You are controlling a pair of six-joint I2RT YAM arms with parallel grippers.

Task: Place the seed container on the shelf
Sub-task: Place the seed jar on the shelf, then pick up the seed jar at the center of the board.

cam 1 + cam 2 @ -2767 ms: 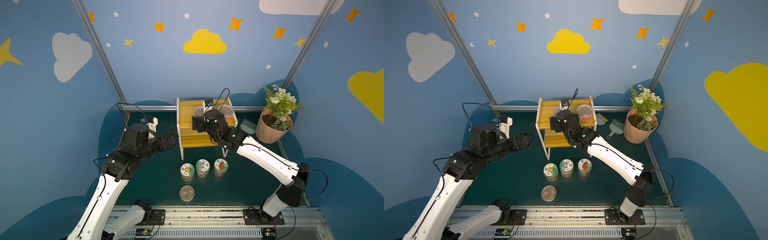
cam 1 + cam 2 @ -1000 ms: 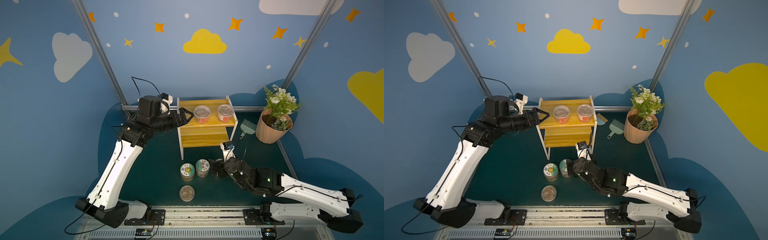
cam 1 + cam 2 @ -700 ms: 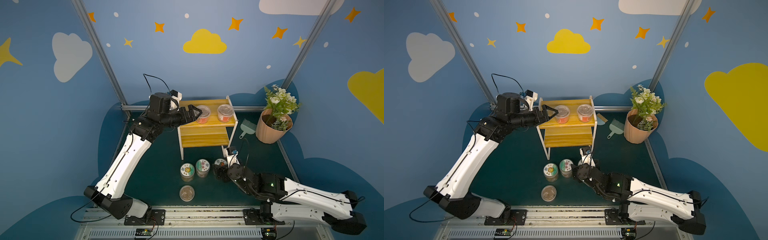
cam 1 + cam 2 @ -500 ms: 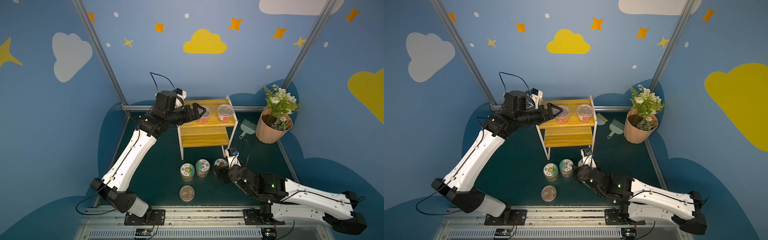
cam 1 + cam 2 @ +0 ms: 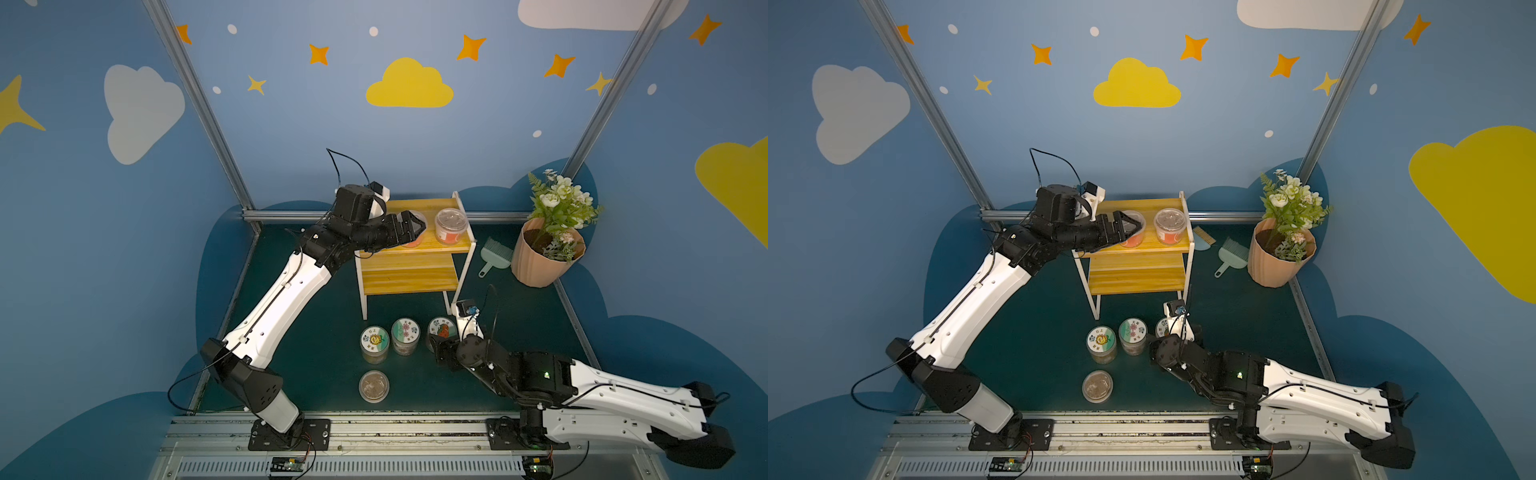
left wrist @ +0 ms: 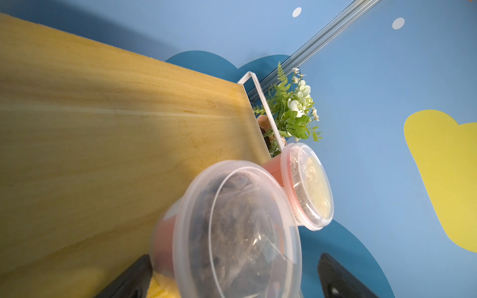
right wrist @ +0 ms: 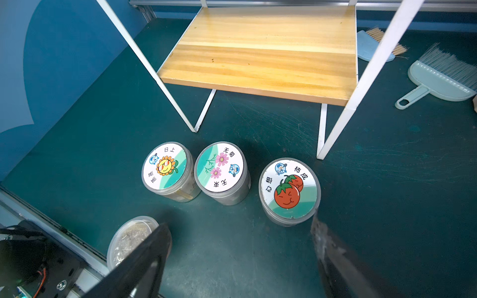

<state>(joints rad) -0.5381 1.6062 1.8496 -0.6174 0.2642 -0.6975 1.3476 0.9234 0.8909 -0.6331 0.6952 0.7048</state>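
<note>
The cell is closed by blue walls (image 5: 291,124) painted with clouds and stars. The floor is covered by a dark green mat (image 5: 324,324), on which fine scratches are seen in the right wrist view. The shelf (image 5: 409,274) is placed at the back of the mat. A flower pot (image 5: 540,266) stands near its right side, with a small brush (image 5: 494,253) lying between them. Two clear tubs (image 5: 451,224) are set on the top plank. The left tub (image 6: 232,232) is framed by the left gripper (image 5: 1133,228), whose fingers are spread on either side of it. Contact cannot be judged, and in both top views this tub is largely covered by the gripper. The tomato-labelled seed container (image 7: 289,191) is standing on the mat before the shelf, beside two other labelled jars (image 7: 219,167). The right gripper (image 7: 240,224) is held wide apart just short of it, with nothing gripped. An unlabelled tub (image 7: 131,237) is partly hidden behind one finger.
</note>
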